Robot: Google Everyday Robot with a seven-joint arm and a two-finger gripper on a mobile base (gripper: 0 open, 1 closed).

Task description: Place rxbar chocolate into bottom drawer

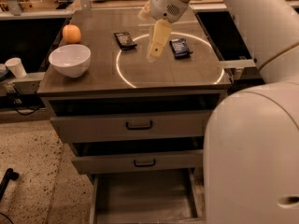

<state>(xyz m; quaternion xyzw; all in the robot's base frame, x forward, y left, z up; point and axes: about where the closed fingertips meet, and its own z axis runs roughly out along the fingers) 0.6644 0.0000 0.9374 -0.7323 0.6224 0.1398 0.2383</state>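
Observation:
The rxbar chocolate [125,39], a flat black-wrapped bar, lies on the cabinet top left of centre at the back. A similar dark-blue bar [180,47] lies to its right. My gripper [156,45] hangs above the cabinet top between the two bars, pointing down, holding nothing that I can see. The bottom drawer [145,197] is pulled out at the cabinet's foot, a plain grey tray with nothing in it.
A white bowl [69,59] and an orange [71,33] sit on the left of the top. A white cup [16,67] stands on a ledge at the left. Two upper drawers with black handles [139,124] are slightly open. My arm's body [252,143] fills the right side.

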